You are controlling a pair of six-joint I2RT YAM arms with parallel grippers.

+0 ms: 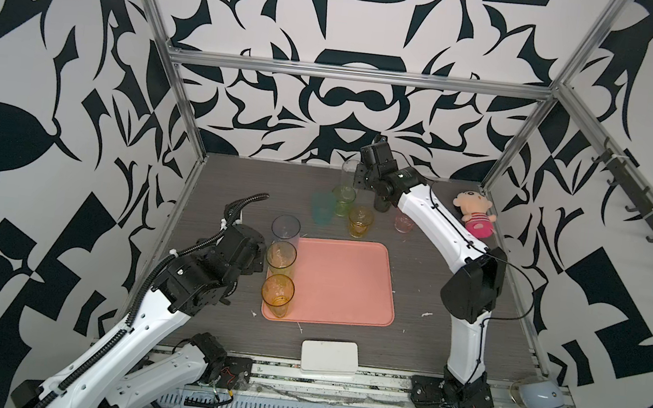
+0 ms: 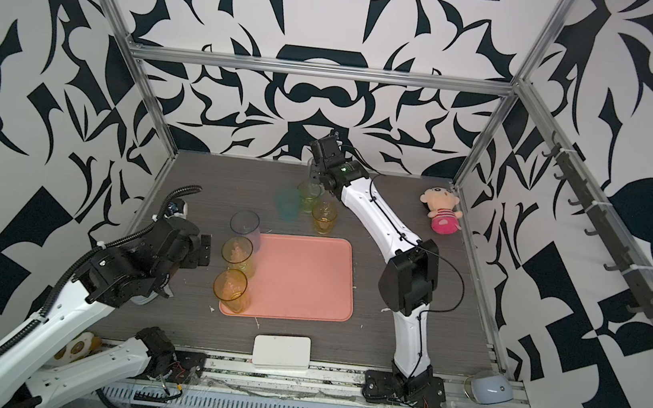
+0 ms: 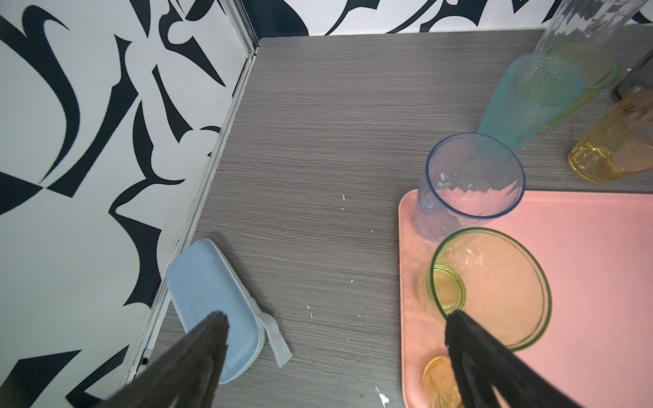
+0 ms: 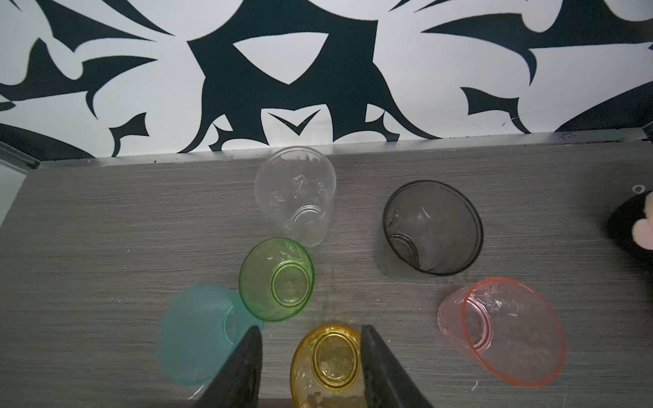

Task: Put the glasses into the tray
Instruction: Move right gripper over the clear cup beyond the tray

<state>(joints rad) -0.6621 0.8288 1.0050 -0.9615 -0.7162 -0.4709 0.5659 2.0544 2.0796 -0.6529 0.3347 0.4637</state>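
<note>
At the far left, against the patterned wall, lies a soft pale-blue pouch (image 3: 212,300), oblong with rounded corners and a woven strap. Over it hangs the left gripper (image 3: 337,321), its matte black fingers (image 3: 198,360) spread wide with nothing between them.

Next we meet the grey wood-grain table (image 1: 417,274) and, at its middle, the tray (image 1: 348,291). It is smooth and salmon-pink, a rounded rectangle with a low rim. Along its left edge three tall translucent tumblers stand upright in a row: the blue-grey tumbler (image 1: 285,229) at the far corner, the yellow-green tumbler (image 1: 281,256) in the middle and the tall amber tumbler (image 1: 278,291) at the near corner. In front of the tray sits a flat white box (image 1: 329,356) with rounded corners.

Beyond the tray, on bare table, we see the frosted teal tumbler (image 4: 198,332). Just beside it is the short green tumbler (image 4: 275,279), and behind that the tall clear tumbler (image 4: 295,194). The right gripper (image 4: 311,335) hangs over this group, its fingers partly spread. In the wrist view the short amber tumbler (image 4: 328,356) shows between them, with a gap on one side. Neither finger touches it.

Further right stand the smoky grey tumbler (image 4: 433,226) and the pink tumbler (image 4: 501,328), both short and tapered. A plush doll (image 1: 476,213) lies by the right wall.
</note>
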